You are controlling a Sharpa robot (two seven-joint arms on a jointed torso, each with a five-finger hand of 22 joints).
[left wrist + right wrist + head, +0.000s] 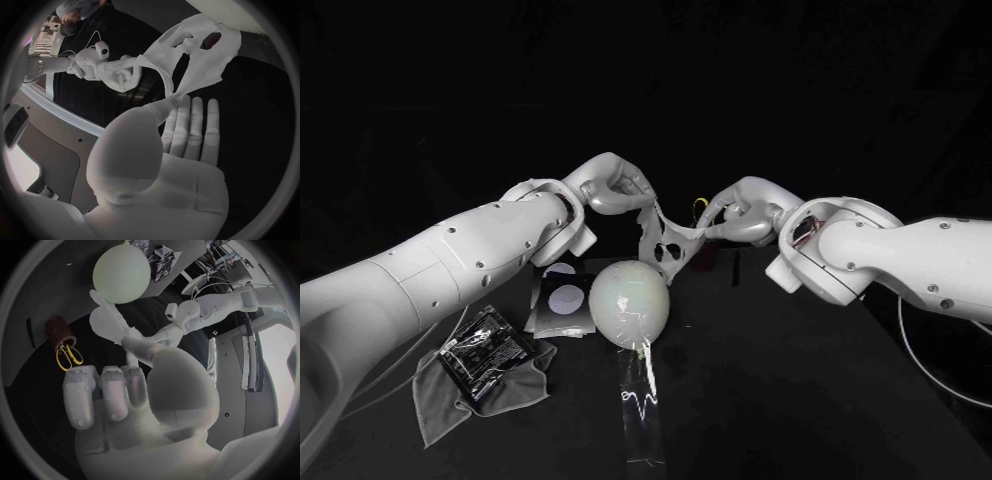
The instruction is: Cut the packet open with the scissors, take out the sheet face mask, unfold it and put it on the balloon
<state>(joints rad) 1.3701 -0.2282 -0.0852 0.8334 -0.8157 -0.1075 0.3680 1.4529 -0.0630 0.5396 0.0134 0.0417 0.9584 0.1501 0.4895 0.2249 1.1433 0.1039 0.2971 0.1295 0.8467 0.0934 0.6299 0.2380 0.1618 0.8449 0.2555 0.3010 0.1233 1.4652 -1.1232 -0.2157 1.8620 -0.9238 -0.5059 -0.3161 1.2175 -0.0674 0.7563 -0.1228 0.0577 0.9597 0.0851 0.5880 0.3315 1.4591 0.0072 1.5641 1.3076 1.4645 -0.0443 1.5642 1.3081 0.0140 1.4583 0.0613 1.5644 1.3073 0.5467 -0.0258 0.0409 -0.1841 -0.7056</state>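
Observation:
The white sheet mask (668,240) hangs unfolded between my two hands, just behind and above the pale balloon (629,303), which lies on the table. My left hand (607,186) pinches the mask's left upper corner between thumb and finger. My right hand (738,212) pinches the right upper corner. In the left wrist view the mask (194,50) spreads with its eye and mouth holes open, stretched from my left hand (181,145) to my right hand (119,72). The right wrist view shows the mask (109,322) near the balloon (122,272), with my right hand (134,385) on it.
A silver packet (560,298) lies left of the balloon. A dark packet (488,352) rests on a grey cloth (452,395) at the front left. Yellow-handled scissors (69,357) stand in a brown holder (57,329). A clear strip (639,405) runs forward from the balloon's knot.

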